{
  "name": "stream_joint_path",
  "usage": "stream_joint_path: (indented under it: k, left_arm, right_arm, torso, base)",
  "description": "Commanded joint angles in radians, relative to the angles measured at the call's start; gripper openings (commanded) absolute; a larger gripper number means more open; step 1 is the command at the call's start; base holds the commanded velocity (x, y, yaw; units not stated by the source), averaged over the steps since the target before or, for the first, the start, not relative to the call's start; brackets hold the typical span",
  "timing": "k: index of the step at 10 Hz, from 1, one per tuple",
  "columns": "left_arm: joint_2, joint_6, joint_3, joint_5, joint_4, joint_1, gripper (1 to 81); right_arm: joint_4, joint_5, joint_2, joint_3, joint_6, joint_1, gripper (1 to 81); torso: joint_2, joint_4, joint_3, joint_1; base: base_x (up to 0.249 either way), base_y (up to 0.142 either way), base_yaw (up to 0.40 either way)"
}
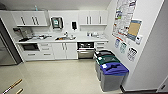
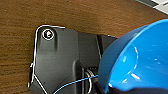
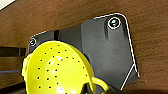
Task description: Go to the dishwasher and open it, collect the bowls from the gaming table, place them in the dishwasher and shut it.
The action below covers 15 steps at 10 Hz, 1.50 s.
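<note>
- We see the dishwasher (image 1: 85,50) in the head view, built in under the counter (image 1: 82,39) at the far wall, right of the white double cabinet doors (image 1: 65,50). Its upper part shows dark, with what looks like a rack inside, and its steel front sits below that; we cannot tell how far the door is open.
- We count two bowls, one in each wrist view. The blue bowl (image 2: 140,60) sits close before the left wrist camera, its hollow turned to the lens and nothing inside it. The yellow-green bowl (image 3: 56,70) sits before the right wrist camera; its wall is dotted with small holes, a loop handle shows at its rim, and it too holds nothing.
- We cannot tell how either gripper's fingers stand, so we cannot say whether they clamp the bowls.
- Behind both bowls the wrist views show a brown wood-grain surface (image 2: 22,22).
- Back in the head view, a sink (image 1: 63,38) is set in the counter, and three lidded bins stand in a row along the right wall: a black one (image 1: 102,53), a green one (image 1: 108,60) and a blue one (image 1: 113,68).
</note>
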Motion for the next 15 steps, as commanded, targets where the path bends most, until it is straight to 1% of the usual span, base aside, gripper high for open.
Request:
stream_joint_path:
  k: [1,5,12,15]
  left_arm:
    - [-0.026,0.001,0.008,0.018,-0.003,-0.035,1.0]
    - [-0.026,0.001,0.008,0.018,-0.003,-0.033,1.0]
    - [-0.026,0.001,0.008,0.016,-0.005,-0.035,1.0]
    - [-0.026,0.001,0.008,0.016,-0.005,-0.033,1.0]
  right_arm:
    - [-0.01,-0.038,-0.013,-0.001,-0.002,0.035,1.0]
    - [-0.011,-0.036,-0.014,-0.001,-0.002,0.033,1.0]
    - [-0.011,-0.038,-0.013,-0.001,-0.002,0.038,1.0]
    - [-0.011,-0.038,-0.013,-0.001,-0.002,0.039,1.0]
  torso:
    - [0.0,0.0,0.0,0.0]
    - [0.0,0.0,0.0,0.0]
    - [0.0,0.0,0.0,0.001]
    - [0.0,0.0,0.0,0.0]
  base:
    - [0.109,0.0,0.0]
    - [0.111,0.0,0.0]
    - [0.113,0.075,0.0]
    - [0.135,0.0,0.0]
